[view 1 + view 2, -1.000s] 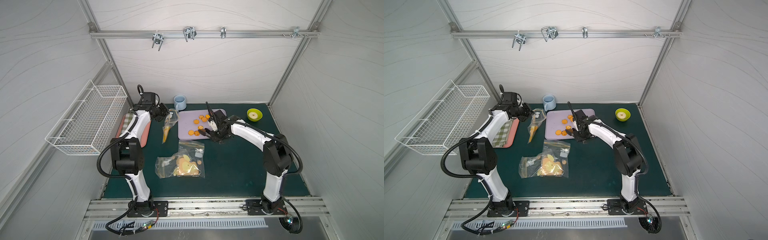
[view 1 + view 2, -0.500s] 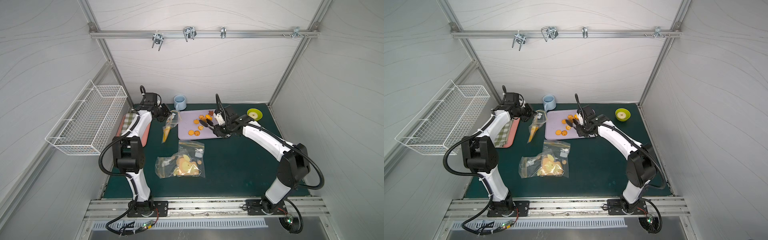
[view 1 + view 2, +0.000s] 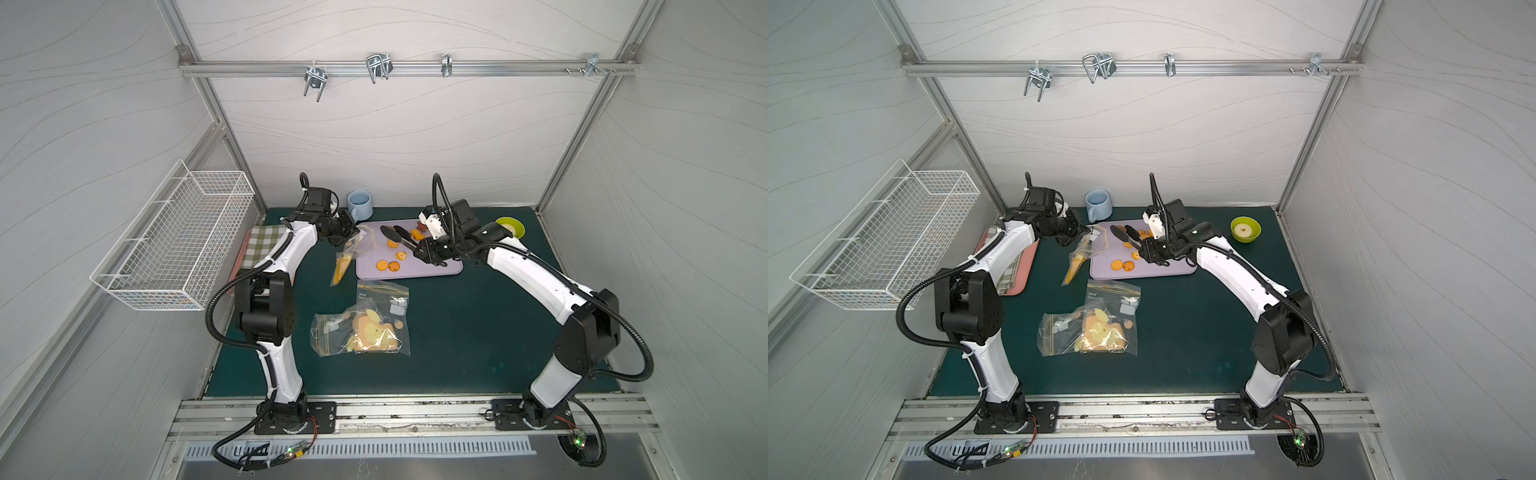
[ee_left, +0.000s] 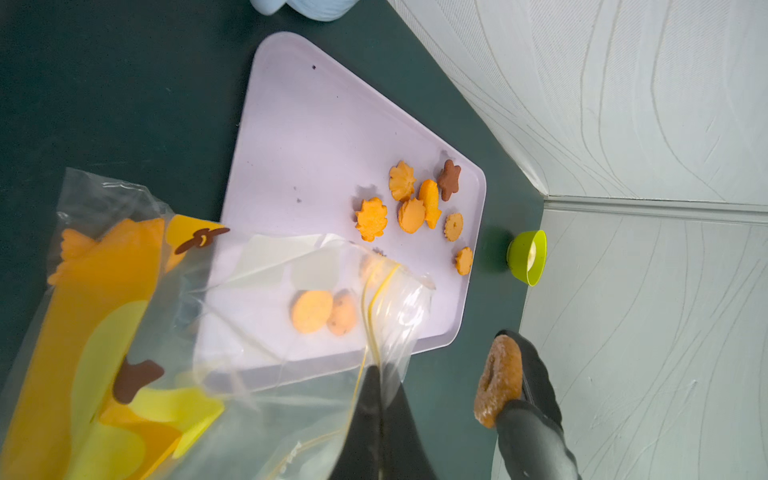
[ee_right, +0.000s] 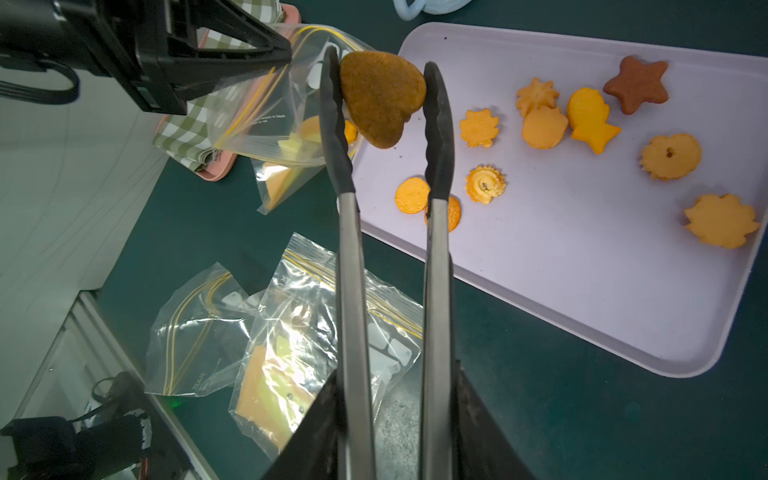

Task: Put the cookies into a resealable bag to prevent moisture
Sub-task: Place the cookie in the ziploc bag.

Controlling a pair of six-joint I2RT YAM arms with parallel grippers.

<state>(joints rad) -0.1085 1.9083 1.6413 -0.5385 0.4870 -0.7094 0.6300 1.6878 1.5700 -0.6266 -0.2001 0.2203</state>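
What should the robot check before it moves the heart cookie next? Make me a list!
1. The tongs squeeze the heart cookie on both sides: ok.
2. The right hand is shut on the tongs: ok.
3. The left hand pinches the rim of the bag and holds it up: ok.
4. Cookie above the bag's mouth: not ok, it is beside the bag.
5. Bag mouth open wide enough: cannot tell.

**Robot test cell in a laboratory.**
I worked between white panel walls (image 3: 395, 137), under an aluminium frame rail (image 3: 519, 68), with arm bases (image 3: 291, 413) bolted to a metal track (image 3: 415, 411).
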